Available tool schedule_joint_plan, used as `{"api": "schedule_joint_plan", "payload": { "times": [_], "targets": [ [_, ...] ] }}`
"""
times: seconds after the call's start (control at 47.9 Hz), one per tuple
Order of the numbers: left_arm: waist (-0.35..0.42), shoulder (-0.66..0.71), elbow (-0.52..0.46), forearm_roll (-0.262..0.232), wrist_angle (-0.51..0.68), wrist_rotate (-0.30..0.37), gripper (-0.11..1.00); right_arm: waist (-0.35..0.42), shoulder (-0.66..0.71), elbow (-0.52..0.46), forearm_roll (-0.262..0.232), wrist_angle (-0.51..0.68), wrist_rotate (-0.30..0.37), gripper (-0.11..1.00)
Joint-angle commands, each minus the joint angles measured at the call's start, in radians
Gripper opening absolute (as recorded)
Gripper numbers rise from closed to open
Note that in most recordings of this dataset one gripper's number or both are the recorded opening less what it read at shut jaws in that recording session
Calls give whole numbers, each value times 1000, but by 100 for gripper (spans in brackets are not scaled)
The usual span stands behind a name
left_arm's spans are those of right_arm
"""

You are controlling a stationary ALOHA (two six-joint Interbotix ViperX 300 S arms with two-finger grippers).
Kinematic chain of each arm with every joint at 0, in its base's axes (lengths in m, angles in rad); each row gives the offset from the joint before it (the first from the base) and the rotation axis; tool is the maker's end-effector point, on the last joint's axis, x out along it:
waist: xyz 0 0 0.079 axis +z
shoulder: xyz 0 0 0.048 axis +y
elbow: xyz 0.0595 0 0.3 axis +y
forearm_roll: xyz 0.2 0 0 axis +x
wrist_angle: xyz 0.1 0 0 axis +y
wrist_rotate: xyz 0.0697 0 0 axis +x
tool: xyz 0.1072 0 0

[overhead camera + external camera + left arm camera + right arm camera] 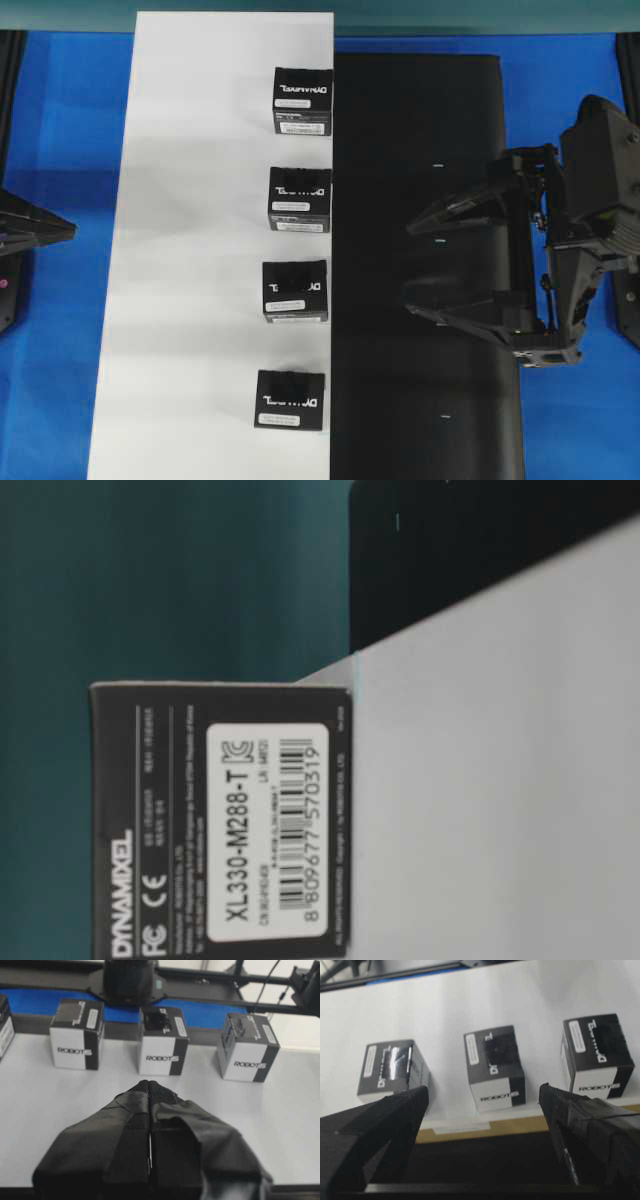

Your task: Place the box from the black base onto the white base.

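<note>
From overhead, four black boxes stand in a column on the white base, all close to its right edge where it meets the black base; the top box, the second box, the third box and the bottom box each show white lettering and a pale label strip; no box sits on the black sheet, which bears only a few tiny pale dashes. The right gripper hangs over the black base with its jaws spread wide and nothing between them, tips pointing toward the boxes; the left gripper pokes in at the left edge over the blue table, well apart from the boxes.

At table level, one box's labelled side fills the lower left, turned sideways, resting on the white sheet; the black sheet shows dark at upper right.

From the left wrist, that gripper's fingers are pressed together, holding nothing, above the white sheet; three boxes stand in a row beyond them, a fourth cut off at the left.

From the right wrist, the two fingers stand far apart and bare; three boxes line the white sheet's near edge ahead of them.
</note>
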Motion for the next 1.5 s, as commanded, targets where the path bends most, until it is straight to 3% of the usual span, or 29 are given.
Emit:
{"api": "schedule_joint_plan", "payload": {
  "times": [0.0, 0.982, 1.483],
  "targets": [
    [3, 12, -12, 3, -5, -2, -6, 6, -17, 5, -3, -12, -2, 99],
    [8, 14, 8, 3, -3, -2, -6, -6, -278, 218, -3, -15, 5, 99],
    [9, 15, 6, 3, -3, -2, -6, -9, -351, 252, -3, -6, 5, 99]
  ]
}}
